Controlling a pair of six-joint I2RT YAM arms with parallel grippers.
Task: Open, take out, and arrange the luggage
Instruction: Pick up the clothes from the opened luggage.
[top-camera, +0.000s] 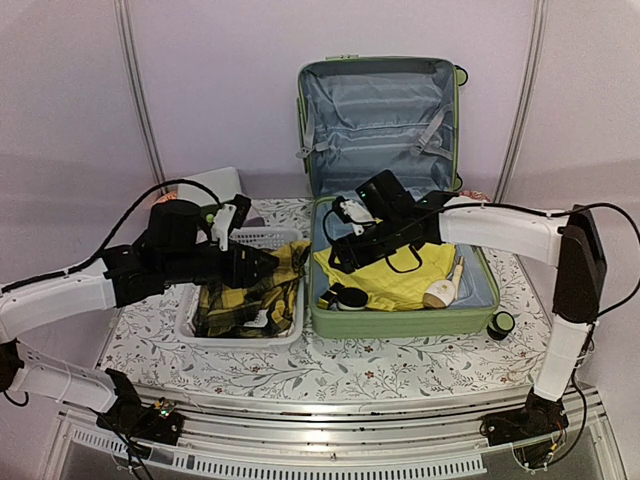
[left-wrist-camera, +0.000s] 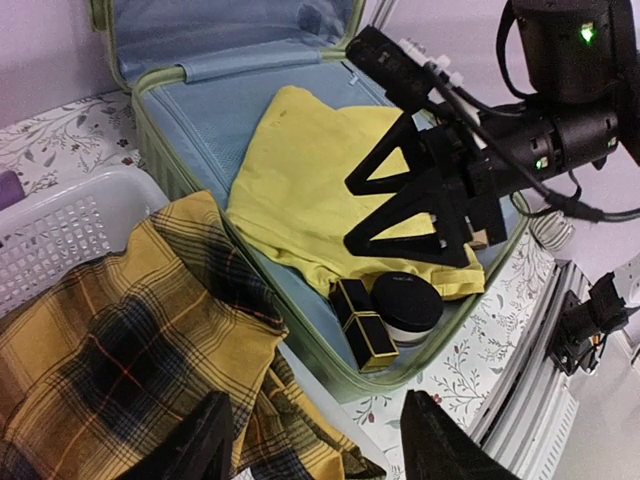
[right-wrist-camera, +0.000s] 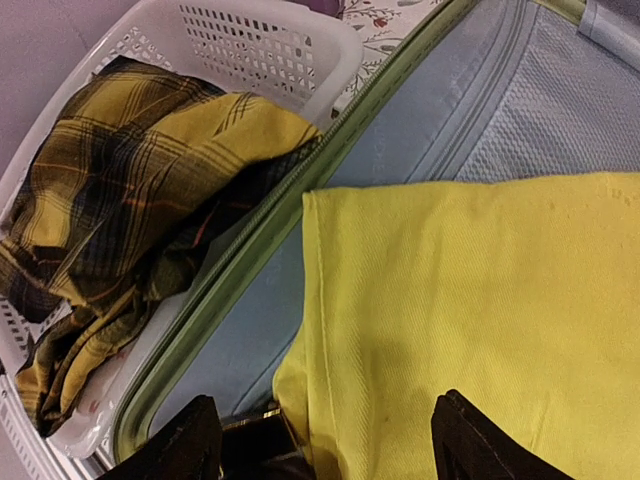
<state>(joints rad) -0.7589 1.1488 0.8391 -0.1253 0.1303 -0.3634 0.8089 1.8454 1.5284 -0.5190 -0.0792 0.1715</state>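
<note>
Now left gripper (left-wrist-camera: 320, 440) and right gripper (right-wrist-camera: 320, 440) both agape, empty; plaid shirt (right-wrist-camera: 130, 190) in basket (right-wrist-camera: 260, 40) beside luggage (top-camera: 390, 322)

What my views leave out
In the top view my right arm (top-camera: 490, 225) covers the far part of the yellow folded cloth (top-camera: 400, 280). My right wrist view cuts off the small black box (right-wrist-camera: 255, 445) at the bottom edge and the white perforated plastic basket (right-wrist-camera: 300, 40) at the left.

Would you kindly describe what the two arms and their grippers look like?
The left arm and right arm have white links, black joints and trailing black cables. The left gripper and right gripper are black; the right's fingers are triangular open frames, with green lights behind.
</note>
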